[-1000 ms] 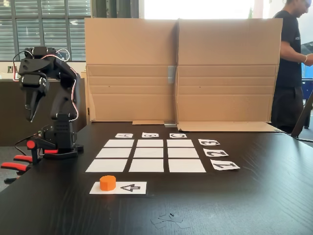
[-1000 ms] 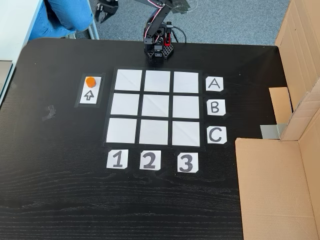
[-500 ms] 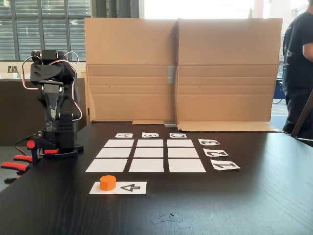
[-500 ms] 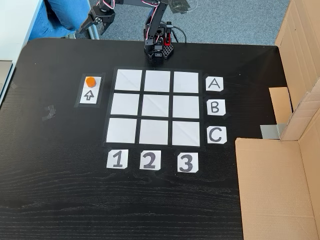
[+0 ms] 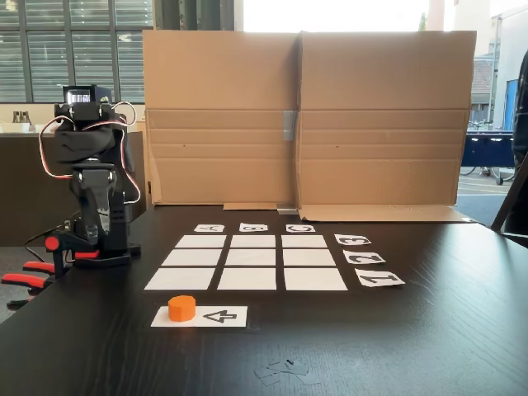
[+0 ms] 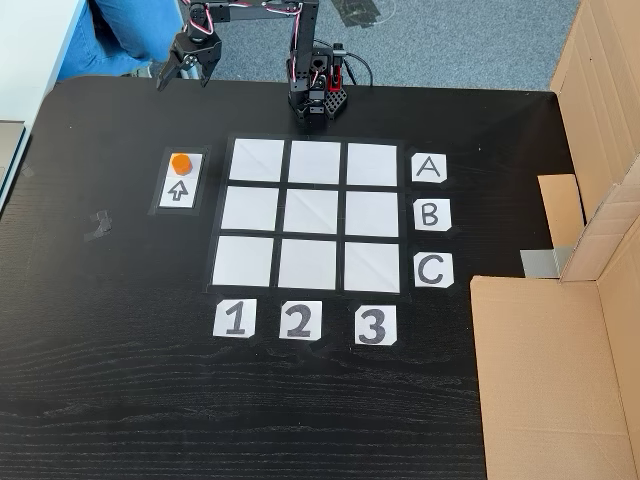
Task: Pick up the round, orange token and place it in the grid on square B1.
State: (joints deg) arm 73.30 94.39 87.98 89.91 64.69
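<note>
The orange token (image 5: 182, 308) (image 6: 180, 162) stands on one end of the white arrow strip (image 5: 216, 316) (image 6: 180, 190), beside the grid (image 5: 247, 260) (image 6: 313, 214). Square B1 (image 5: 247, 279) (image 6: 249, 208) is bare: the middle rectangle of the row by card 1. My gripper (image 6: 184, 82) (image 5: 92, 216) hangs open in the air over the table's edge on the arm's side. It points down, holds nothing, and is well apart from the token. In the fixed view from the front its fingers blend into the black arm base (image 5: 99, 243).
A tall cardboard wall (image 5: 305, 115) (image 6: 600, 150) closes one side of the table. Red clamps (image 5: 25, 276) hold the arm base at the table edge. Tape scraps (image 6: 100, 222) (image 5: 285, 369) lie on the dark tabletop. A person's blue trousers (image 6: 130, 25) show past the table corner.
The arm has swung round from off the table toward the token's side. The gripper has come lower and nearer the table edge. The person at the right has walked almost out of view.
</note>
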